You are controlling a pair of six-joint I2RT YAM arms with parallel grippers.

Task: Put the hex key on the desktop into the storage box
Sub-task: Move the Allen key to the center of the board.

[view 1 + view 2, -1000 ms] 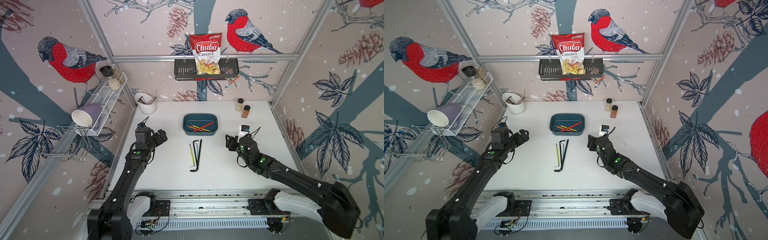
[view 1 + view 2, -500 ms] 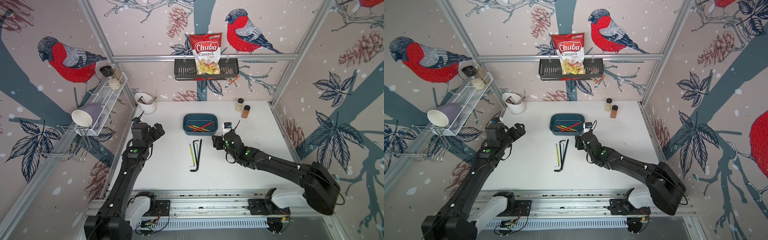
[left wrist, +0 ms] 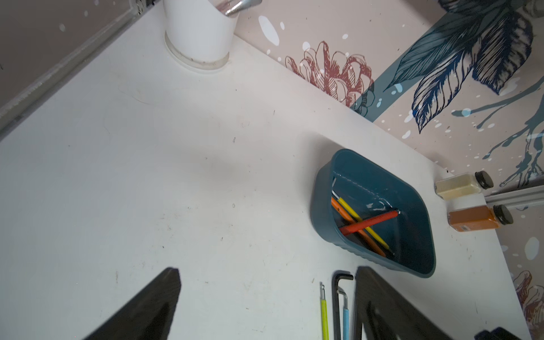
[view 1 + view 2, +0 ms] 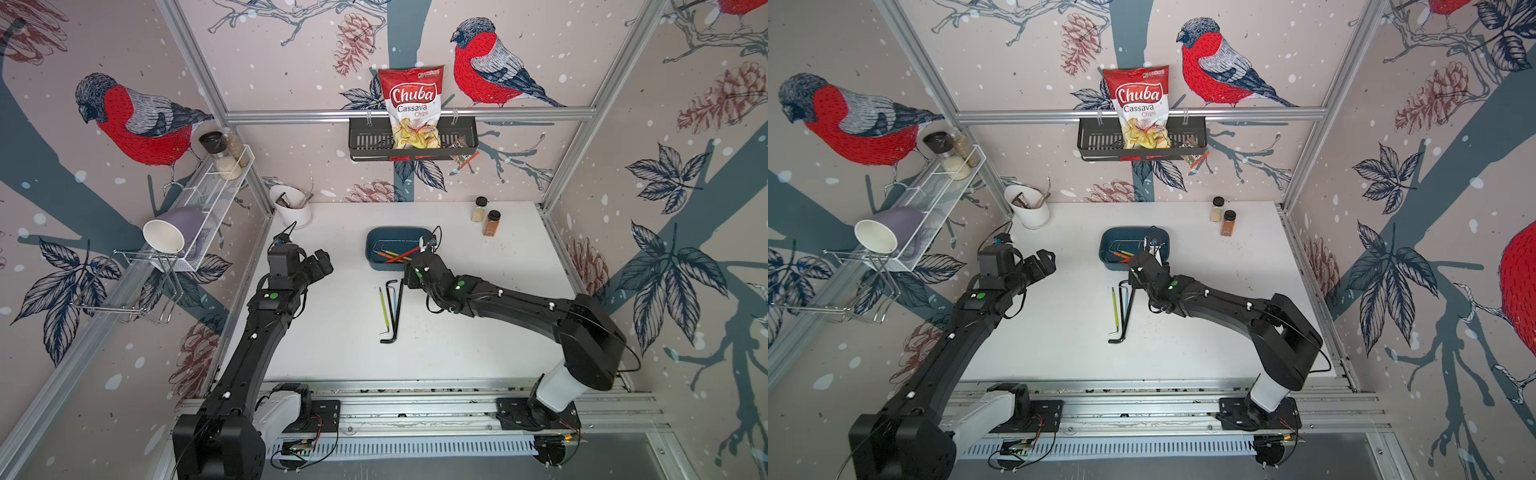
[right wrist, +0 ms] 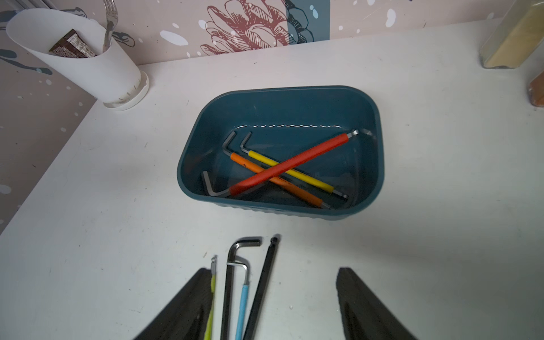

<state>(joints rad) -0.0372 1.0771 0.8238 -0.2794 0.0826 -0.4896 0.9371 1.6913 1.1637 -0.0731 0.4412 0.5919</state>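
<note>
Hovering the right gripper (image 5: 272, 270) over loose hex keys (image 4: 390, 309)
Jaws spread wide, nothing held. In both top views the hex keys lie mid-frame on the desktop (image 4: 478, 340), just below the storage box (image 4: 371, 249), which already holds three. The left gripper (image 3: 268, 269) is spread too, empty, centre-left.

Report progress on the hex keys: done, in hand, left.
Done: the red key, orange key and yellow key lie in the storage box. In hand: nothing; the right gripper hangs open over the desktop keys, the left gripper open, apart. Left: green key, blue key, two black keys.
</note>
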